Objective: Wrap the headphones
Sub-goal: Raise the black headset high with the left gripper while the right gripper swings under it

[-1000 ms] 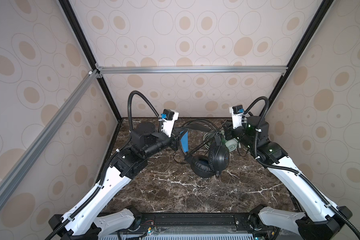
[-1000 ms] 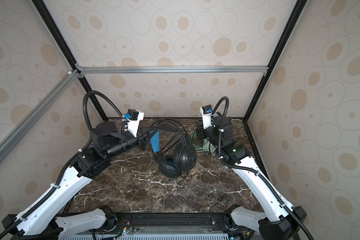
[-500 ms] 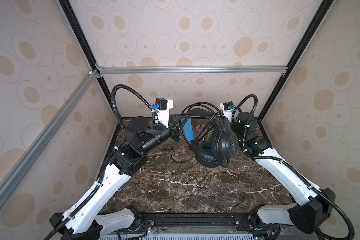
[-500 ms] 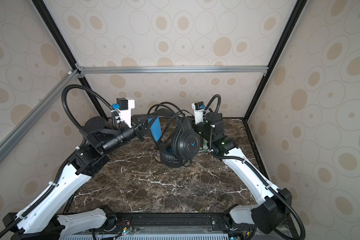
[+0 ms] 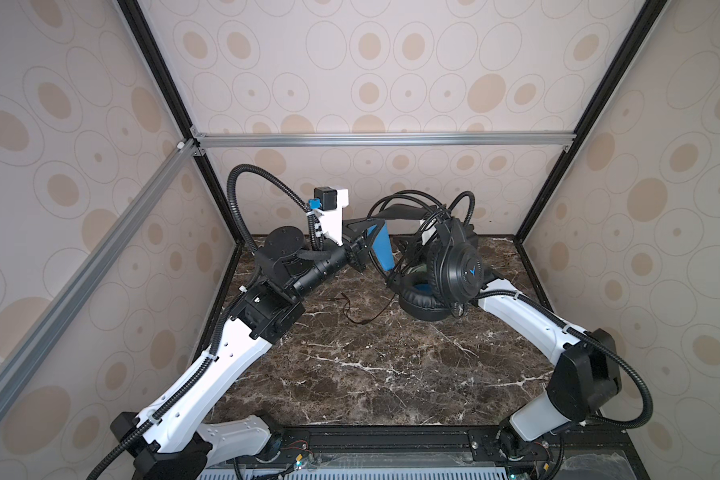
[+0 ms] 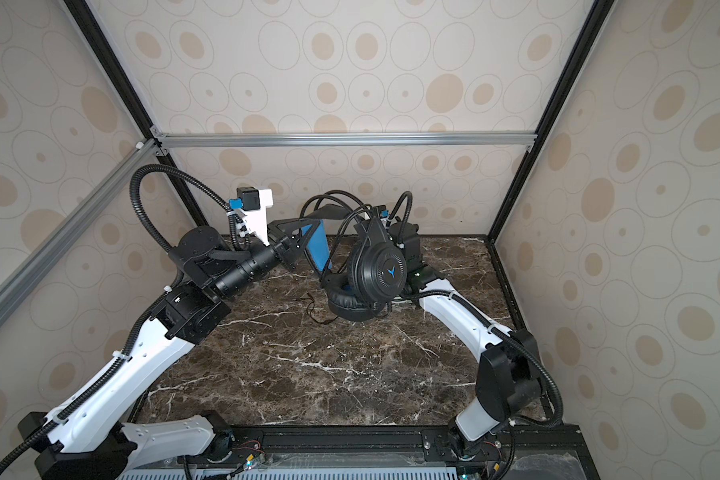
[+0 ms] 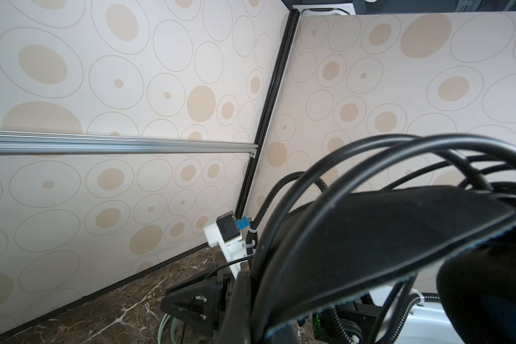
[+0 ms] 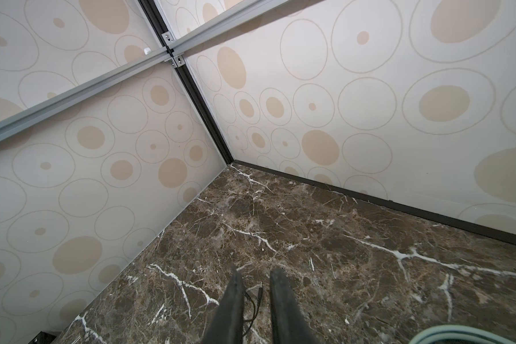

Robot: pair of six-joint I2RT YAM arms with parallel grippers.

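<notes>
Black headphones [image 5: 458,268] in L jaws nr back wall [image 5: 391,174], table [image 5: 371,374] front open

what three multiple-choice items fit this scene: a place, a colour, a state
1. Where does the thin black cord's loose end lie? A on the marble table B on a shelf C in a drawer
2. What colour is the logo on the black headset? A red B blue C white
3. How is the left gripper? A open, empty B shut on the headband C out of view
Key: A, it rests on the table; B, the logo is blue; B, its jaws pinch the raised headband.
</notes>
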